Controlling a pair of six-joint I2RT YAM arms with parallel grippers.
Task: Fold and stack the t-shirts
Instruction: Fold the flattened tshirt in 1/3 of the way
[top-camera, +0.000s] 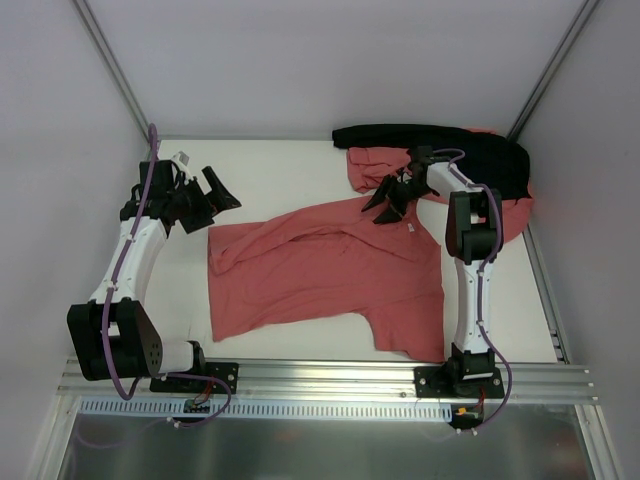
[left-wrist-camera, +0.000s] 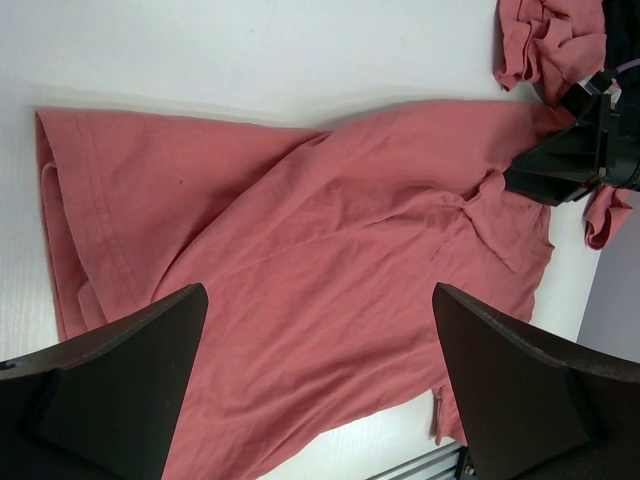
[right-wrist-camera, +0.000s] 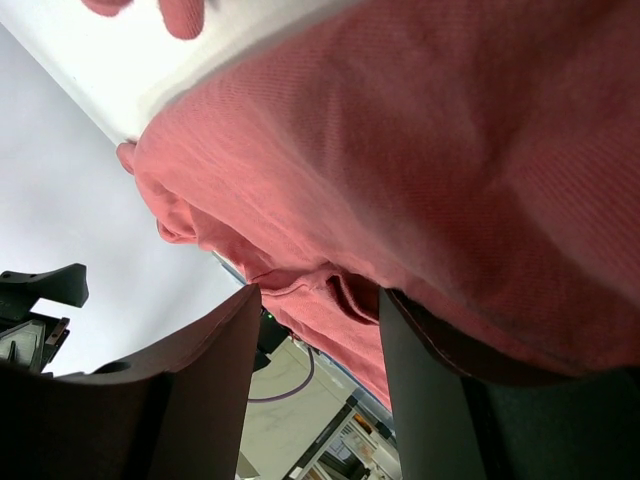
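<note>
Spreading step imo: right gripper (top-camera: 380, 210) part open over the t-shirt (top-camera: 320, 270) at its far edge, left gripper (top-camera: 215, 200) gaping, holding nothing. Next, the left probably needs to grab the hem.

matt knit cloth t-shirt (top-camera: 320, 265) on smooth table (top-camera: 270, 170).

Far t-shirts (top-camera: 368, 165) partly under black cloth (top-camera: 400, 132), perhaps several.

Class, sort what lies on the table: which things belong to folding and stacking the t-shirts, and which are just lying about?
Belong to the job:
- spread salmon-red t-shirt, mid-table
- crumpled salmon-red t-shirts, heaped at the far right

Just lying about:
- black cloth, draped over that heap
</note>
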